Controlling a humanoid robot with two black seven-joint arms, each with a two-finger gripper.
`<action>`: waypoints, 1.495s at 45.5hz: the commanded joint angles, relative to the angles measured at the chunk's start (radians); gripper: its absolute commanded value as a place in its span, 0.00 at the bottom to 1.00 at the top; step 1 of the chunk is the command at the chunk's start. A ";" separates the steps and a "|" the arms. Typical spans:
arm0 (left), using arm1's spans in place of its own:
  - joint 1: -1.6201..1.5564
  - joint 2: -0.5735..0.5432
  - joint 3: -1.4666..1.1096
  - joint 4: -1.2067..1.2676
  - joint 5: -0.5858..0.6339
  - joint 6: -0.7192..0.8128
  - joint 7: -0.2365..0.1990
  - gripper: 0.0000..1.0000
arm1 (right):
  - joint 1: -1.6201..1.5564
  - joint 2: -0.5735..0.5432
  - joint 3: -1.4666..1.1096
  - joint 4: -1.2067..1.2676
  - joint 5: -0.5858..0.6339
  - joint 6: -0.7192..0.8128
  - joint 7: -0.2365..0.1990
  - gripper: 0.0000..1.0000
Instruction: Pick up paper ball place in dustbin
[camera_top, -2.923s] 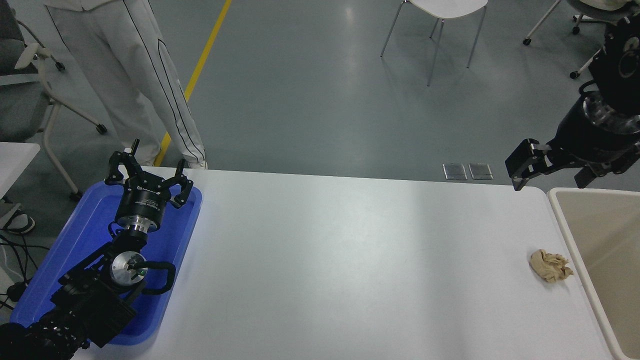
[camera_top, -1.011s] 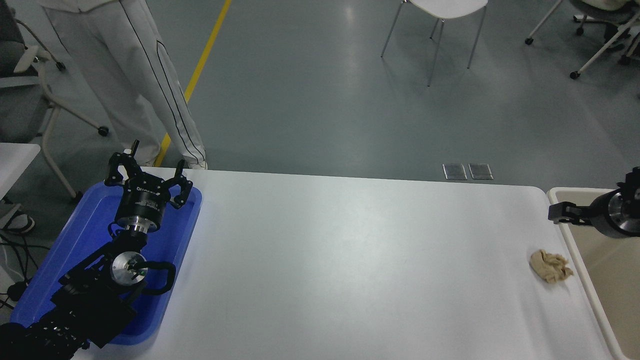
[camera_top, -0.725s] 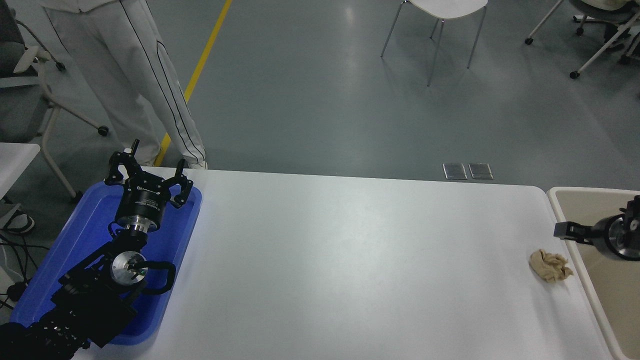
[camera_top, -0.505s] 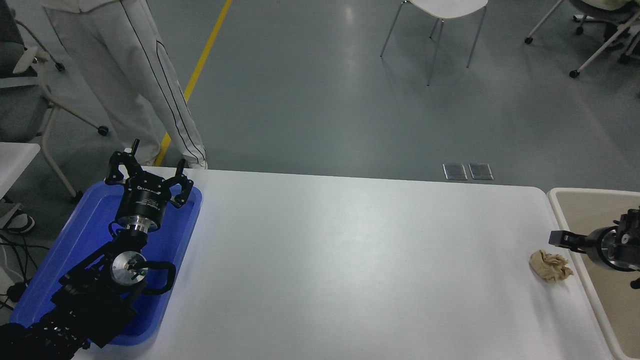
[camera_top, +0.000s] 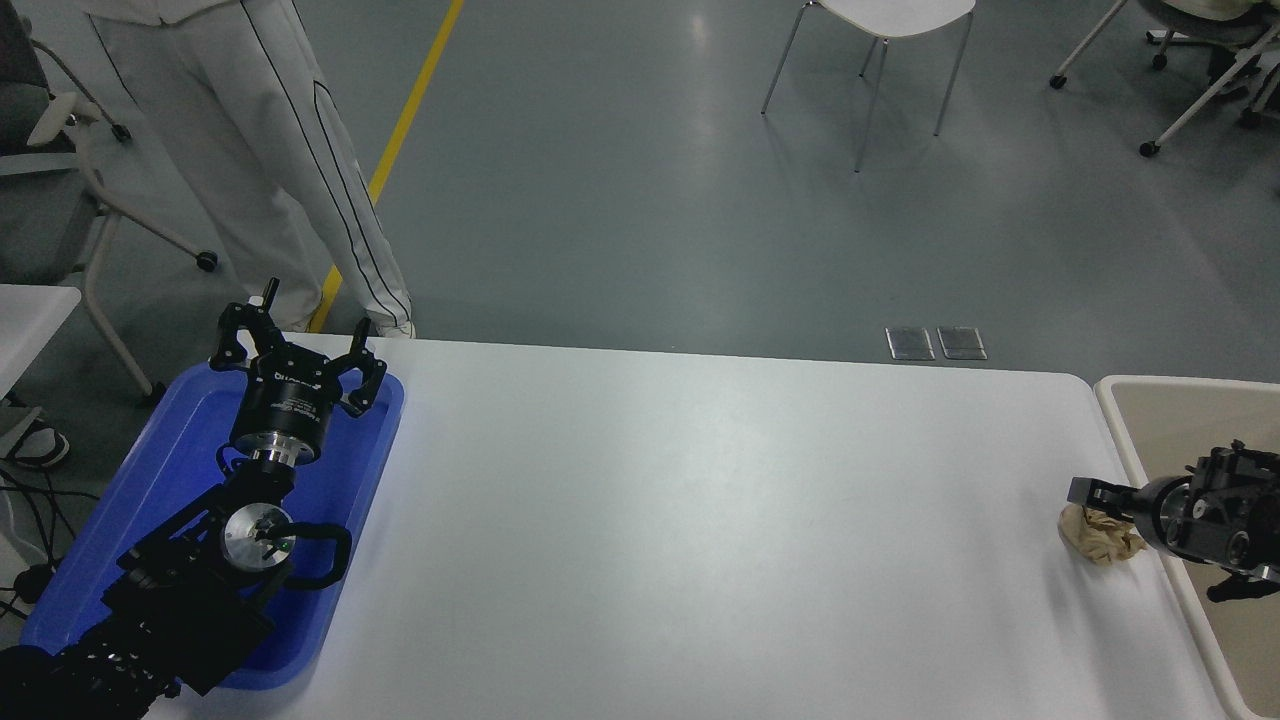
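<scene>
The paper ball, a tan wrinkled wad, lies on the white table near its right edge, just left of the dustbin. The dustbin is a beige bin with a pale rim, cut off by the picture's right edge. My right gripper comes in low from the right edge across the bin's rim. It is open, and one black finger reaches over the ball's top. Whether it touches the ball I cannot tell. My left gripper is parked open and empty over the blue tray at the lower left.
A flat blue tray sits at the table's left edge under my left arm. A person in white trousers stands beyond the far left corner. Chairs stand on the grey floor behind the table.
My right gripper has come down from high above the bin's far corner and moved toward the near side, so that its finger now lies over the paper ball. The ball and my left arm have not moved.
</scene>
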 joint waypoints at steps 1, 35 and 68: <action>0.000 0.000 0.000 0.000 0.000 0.000 0.000 1.00 | -0.024 0.025 0.005 -0.013 0.001 -0.012 0.000 0.92; 0.000 0.000 0.000 0.000 0.000 0.000 0.000 1.00 | -0.073 0.063 0.027 -0.077 0.000 -0.015 0.000 0.87; 0.000 0.000 0.000 0.000 0.000 0.000 0.000 1.00 | -0.139 0.076 0.128 -0.073 0.035 -0.043 -0.002 0.00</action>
